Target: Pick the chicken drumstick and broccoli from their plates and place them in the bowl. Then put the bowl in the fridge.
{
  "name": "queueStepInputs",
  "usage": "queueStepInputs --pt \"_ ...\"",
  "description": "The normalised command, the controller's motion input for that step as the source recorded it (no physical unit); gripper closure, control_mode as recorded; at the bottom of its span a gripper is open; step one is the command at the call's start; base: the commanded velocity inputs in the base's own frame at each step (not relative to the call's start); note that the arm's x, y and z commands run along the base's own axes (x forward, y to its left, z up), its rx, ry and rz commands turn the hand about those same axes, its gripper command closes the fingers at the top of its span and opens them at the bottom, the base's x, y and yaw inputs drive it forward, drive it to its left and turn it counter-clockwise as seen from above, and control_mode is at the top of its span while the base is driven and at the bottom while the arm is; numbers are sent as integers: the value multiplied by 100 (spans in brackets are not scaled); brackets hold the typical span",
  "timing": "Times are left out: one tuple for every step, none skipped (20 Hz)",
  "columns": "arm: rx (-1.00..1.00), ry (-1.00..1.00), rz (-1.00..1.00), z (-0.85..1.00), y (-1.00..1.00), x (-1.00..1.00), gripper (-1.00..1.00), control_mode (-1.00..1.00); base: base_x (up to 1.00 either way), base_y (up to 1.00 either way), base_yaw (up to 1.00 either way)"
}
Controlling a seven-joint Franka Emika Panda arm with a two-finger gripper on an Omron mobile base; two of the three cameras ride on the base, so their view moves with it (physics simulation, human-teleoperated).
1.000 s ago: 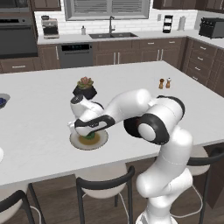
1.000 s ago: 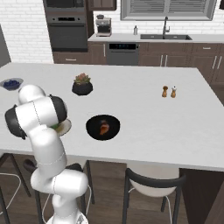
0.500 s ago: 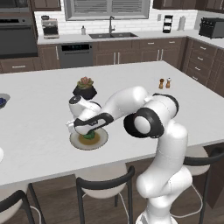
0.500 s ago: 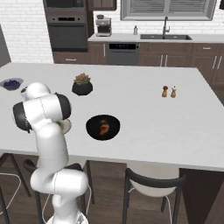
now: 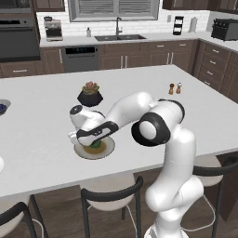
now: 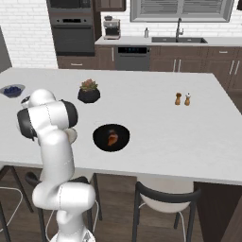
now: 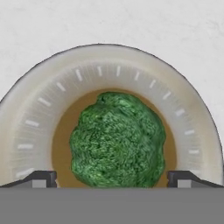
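Hovering over the broccoli (image 7: 117,140) now; hand (image 7: 112,179) sits low above the cream-rimmed plate (image 7: 39,109), fingers spread wide apart, one tip each side of the floret, nothing gripped yet.

Where things are:
- Broccoli sits on the tan centre of that plate, near the front edge of the worktop (image 5: 42,102). From the left base view the hand (image 5: 93,138) covers only the back-left part of the plate (image 5: 106,149).
- Chicken drumstick (image 6: 111,137) already lies in the black bowl (image 6: 122,144), to the right of the arm in the right base view.
- Fridge: can't place it from these views.

Doing the grab well, my read:
- Floret looks roughly centred between the tips, slightly wide for the gap, so keep the fingers fully apart until they're down around its sides.
- Come straight down, stop short of the plate so the tips don't scrape the rim or push the plate.
- Close gently; it's a rounded lump and may squirt out or roll if pinched too high.
- Lift clear before swinging toward the bowl.

Counts:
- 1 broccoli, 1 drumstick, 1 black bowl
- 1 plate clearly seen
- 1 potted succulent (image 5: 90,95)
- 2 shakers (image 6: 183,99)
- 1 small bowl of blue berries (image 6: 12,90)
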Motion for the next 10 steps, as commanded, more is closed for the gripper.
queueStepInputs --pt "0 0 -4 -17 0 0 -100 -100 0 0 0" --pt "0 0 -5 -12 0 2 -100 -100 0 0 0" --pt "0 0 -5 -10 0 1 -100 -100 0 0 0" --pt "0 0 -5 -7 0 7 -100 -100 0 0 0" --pt "0 0 -5 -6 0 7 -100 -100 0 0 0" --pt "0 0 -4 -3 0 11 -100 -100 0 0 0" --pt "0 0 -5 -3 0 12 -100 -100 0 0 0" --pt "0 0 -6 0 -1 14 -100 -100 0 0 0" --pt "0 0 -6 -3 -5 12 -100 -100 0 0 0" --pt "0 0 -6 -2 -10 11 -100 -100 0 0 0"
